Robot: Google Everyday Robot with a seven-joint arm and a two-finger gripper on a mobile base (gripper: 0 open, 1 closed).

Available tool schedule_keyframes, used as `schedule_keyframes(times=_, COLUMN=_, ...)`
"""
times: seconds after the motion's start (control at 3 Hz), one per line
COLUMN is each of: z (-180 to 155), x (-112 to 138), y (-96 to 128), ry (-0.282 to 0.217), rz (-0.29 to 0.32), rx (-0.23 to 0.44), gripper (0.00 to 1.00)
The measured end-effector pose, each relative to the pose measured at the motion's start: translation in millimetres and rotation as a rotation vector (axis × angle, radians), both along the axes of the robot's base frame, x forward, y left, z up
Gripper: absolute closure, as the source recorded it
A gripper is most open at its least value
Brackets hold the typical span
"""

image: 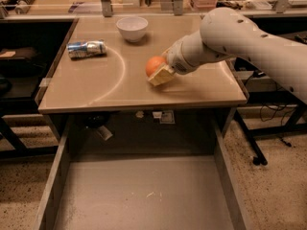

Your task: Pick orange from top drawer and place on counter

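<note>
The orange (153, 64) is just above or on the beige counter (96, 87), right of its middle. My gripper (156, 71) reaches in from the right on a white arm and is partly open around the orange; one pale finger (162, 76) shows under and in front of the fruit, and the other is hidden behind it. I cannot tell whether the orange touches the surface. The top drawer (144, 190) is pulled fully open below the counter's front edge, and its grey floor holds only a small speck.
A white bowl (132, 28) stands at the back of the counter. A crushed silver and blue can (87, 49) lies at the back left. Other tables with clutter stand behind and to the right. The drawer's side walls jut out toward the camera.
</note>
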State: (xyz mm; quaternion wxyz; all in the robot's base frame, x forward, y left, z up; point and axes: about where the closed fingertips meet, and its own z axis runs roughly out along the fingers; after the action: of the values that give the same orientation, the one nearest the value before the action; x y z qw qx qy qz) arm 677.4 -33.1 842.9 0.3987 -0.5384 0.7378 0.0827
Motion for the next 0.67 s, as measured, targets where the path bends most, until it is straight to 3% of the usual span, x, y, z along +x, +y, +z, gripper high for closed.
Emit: schedule_keyframes(times=0.67, z=0.0, x=0.0, y=0.1, ry=0.0, rz=0.0, rx=0.0, gripper=0.11)
